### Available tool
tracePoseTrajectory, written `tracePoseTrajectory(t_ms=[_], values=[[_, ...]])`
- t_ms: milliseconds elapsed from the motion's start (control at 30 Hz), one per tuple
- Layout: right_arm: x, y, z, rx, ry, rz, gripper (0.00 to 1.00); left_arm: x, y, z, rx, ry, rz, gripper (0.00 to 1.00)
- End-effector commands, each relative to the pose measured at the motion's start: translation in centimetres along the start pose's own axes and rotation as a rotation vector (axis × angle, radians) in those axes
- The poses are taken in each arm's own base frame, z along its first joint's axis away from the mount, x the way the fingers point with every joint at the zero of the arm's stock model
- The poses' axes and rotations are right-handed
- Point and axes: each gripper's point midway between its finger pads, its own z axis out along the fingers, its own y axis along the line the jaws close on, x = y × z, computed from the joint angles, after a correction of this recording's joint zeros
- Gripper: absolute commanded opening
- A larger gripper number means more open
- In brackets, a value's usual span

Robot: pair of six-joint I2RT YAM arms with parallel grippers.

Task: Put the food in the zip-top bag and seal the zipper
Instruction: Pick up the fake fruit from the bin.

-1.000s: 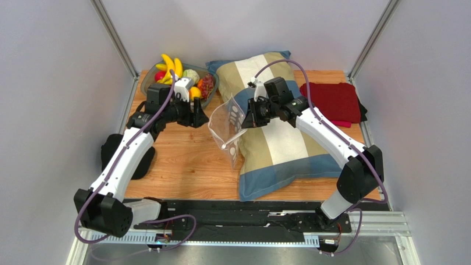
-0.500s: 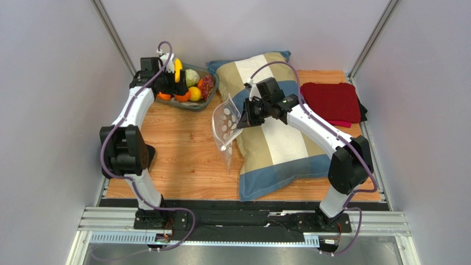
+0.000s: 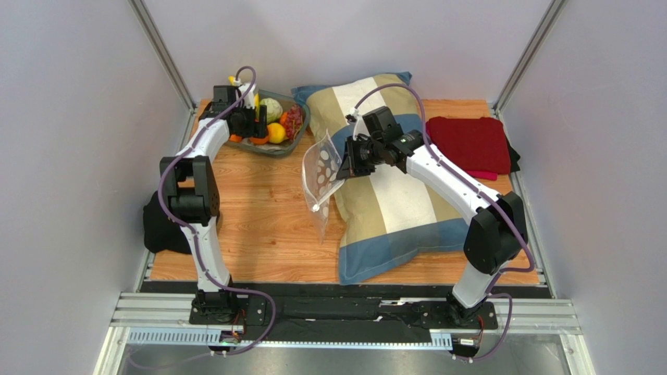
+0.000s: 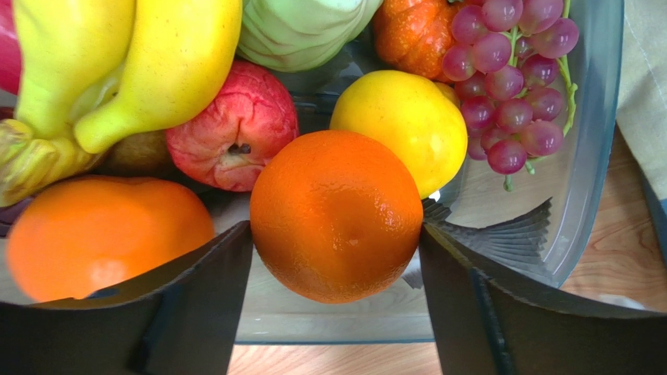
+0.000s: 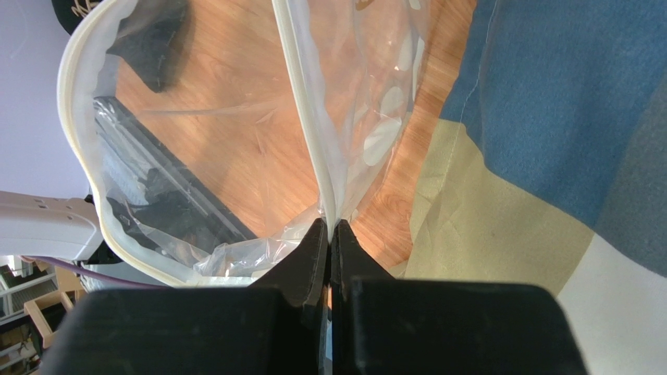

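At the table's (image 3: 266, 226) far left, the left gripper (image 4: 337, 228) stands wide around a smooth, round, probably light orange (image 4: 337, 203) in the grey bowl (image 4: 596, 156), best squeezed across its middle; the right gripper (image 5: 329, 228), pinched shut on the zipper (image 5: 301, 101), dangles the limp zip-top bag (image 5: 219, 156) beside the pillow (image 5: 548, 117).

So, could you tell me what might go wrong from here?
The orange is round and smooth, so it may slip as the left tool, open around it, closes, nudging the lemon beside it. The right tool pinches only one lip of the zip-top bag, which hangs beside the pillow; its mouth could sag or slip free.
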Motion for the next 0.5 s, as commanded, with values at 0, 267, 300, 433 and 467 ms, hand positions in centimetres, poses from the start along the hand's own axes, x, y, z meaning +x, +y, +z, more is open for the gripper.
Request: tracePoseTrajectory(t_ms=[0, 267, 300, 433, 467], values=[[-1.4, 1.5, -2.2, -0.003, -0.046, -0.019, 0.0, -2.9, -0.8, -0.1, 0.039, -0.088, 0.015, 0.77], [-1.5, 1.7, -4.8, 0.049, -0.058, -0.034, 0.0, -5.3, -3.0, -4.9, 0.089, -0.166, 0.016, 0.37], [-1.6, 1.9, -5.1, 0.053, -0.064, -0.038, 0.0, -5.8, -3.5, -6.0, 0.099, -0.185, 0.011, 0.36], [-1.6, 2.0, -5.1, 0.056, -0.065, -0.04, 0.0, -9.4, -8.6, -15.4, 0.262, -0.327, 0.009, 0.33], [-1.5, 1.9, -4.7, 0.054, -0.056, -0.038, 0.0, -8.7, -9.6, -16.6, 0.294, -0.318, -0.006, 0.32]])
